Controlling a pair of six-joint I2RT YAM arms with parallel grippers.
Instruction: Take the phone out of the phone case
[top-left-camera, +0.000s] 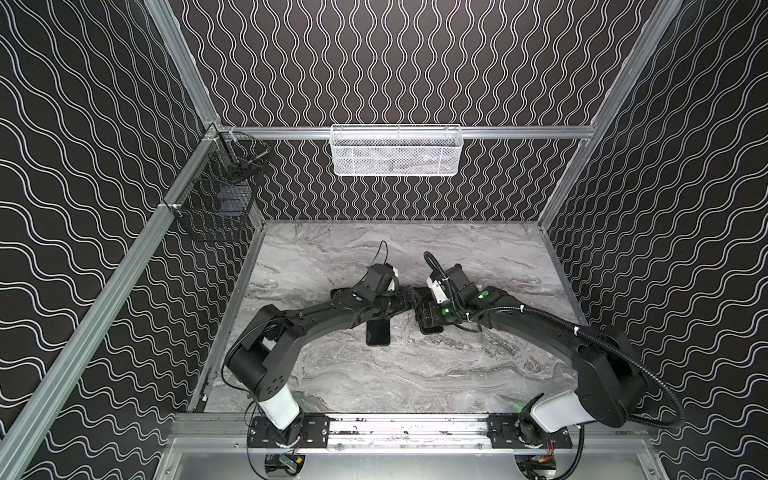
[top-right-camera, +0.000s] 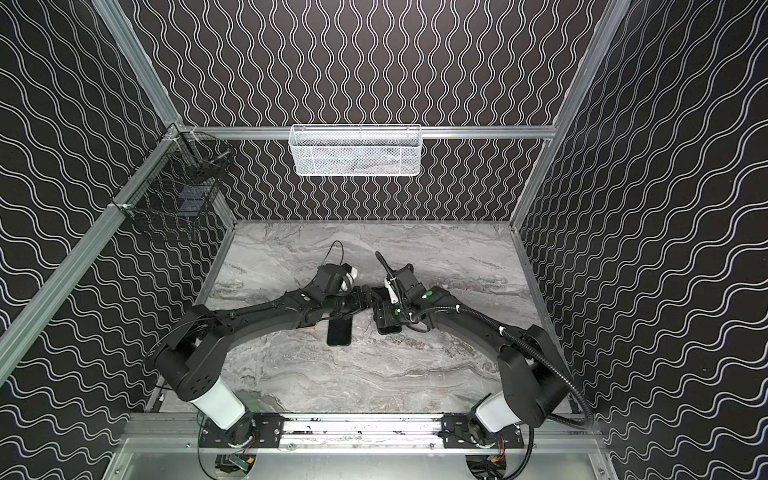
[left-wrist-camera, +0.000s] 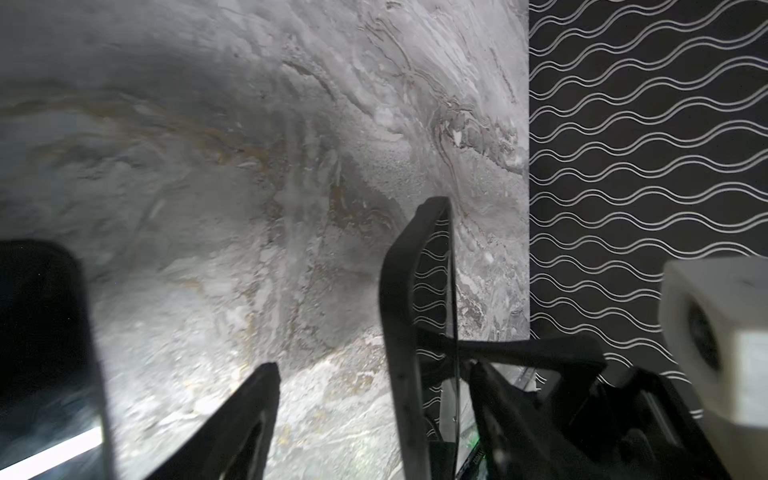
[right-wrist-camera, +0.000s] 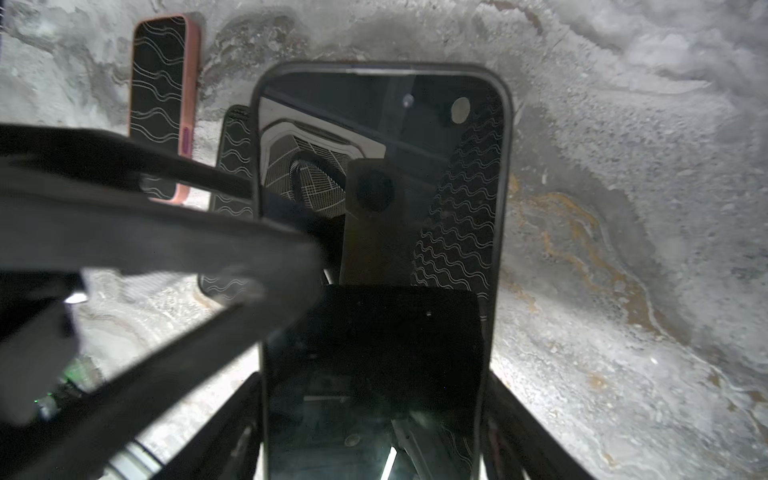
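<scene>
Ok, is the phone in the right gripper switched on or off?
Looks off: the phone shows only dark glass with reflections, no lit image.

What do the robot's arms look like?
Both the left arm and right arm are black, chunky and curved, each with a white bottom section and small green dots. A ribbed black hose with white ties runs along the right one.

Both arms are stretched low to the middle of the bench (top-left-camera: 415, 382). The left gripper (top-left-camera: 409, 302) is seen parted, and the right gripper (top-left-camera: 428, 321) is clamped across the phone (right-wrist-camera: 382, 124).
</scene>
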